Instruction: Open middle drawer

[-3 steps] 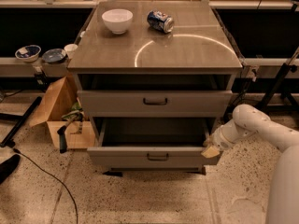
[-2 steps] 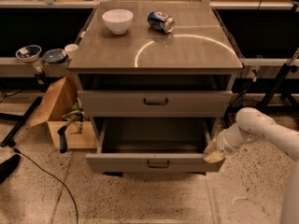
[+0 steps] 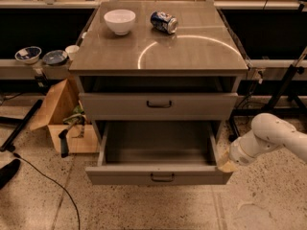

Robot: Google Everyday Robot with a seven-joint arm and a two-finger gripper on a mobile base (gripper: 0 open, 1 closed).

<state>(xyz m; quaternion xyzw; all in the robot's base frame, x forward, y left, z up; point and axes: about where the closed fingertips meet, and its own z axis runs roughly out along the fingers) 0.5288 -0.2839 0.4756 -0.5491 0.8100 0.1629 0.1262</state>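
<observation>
The middle drawer point(image 3: 120, 175) of a grey cabinet point(image 3: 192, 51) stands pulled well out at lower centre of the frame. Its black bar handle point(image 3: 162, 177) faces the camera, and its box shows only a plain grey floor and walls. My gripper point(image 3: 226, 166) sits at the drawer's front right corner, against or just beside the side wall. From this angle I cannot tell how far it is open, or whether it has hold of anything. My white arm point(image 3: 273, 135) reaches in from the right edge, where it is cut off.

Above the open drawer, the upper drawer point(image 3: 120, 105) is flush with the cabinet. Whatever lies below the open drawer is hidden by its front.

On the cabinet top, a white bowl point(image 3: 119, 20) stands upright at upper left. What is inside it does not show. A blue can point(image 3: 163, 22) lies on its side just to the bowl's right, apart from it.

At left, two more bowls point(image 3: 28, 54) and a small cup point(image 3: 72, 51) rest on a low ledge. Below them an open cardboard box point(image 3: 61, 110) holds something green and a dark-handled item, possibly a tool. A black cable point(image 3: 48, 181) runs across the speckled floor. A dark shape point(image 3: 7, 172) is cut off at the lower left edge.
</observation>
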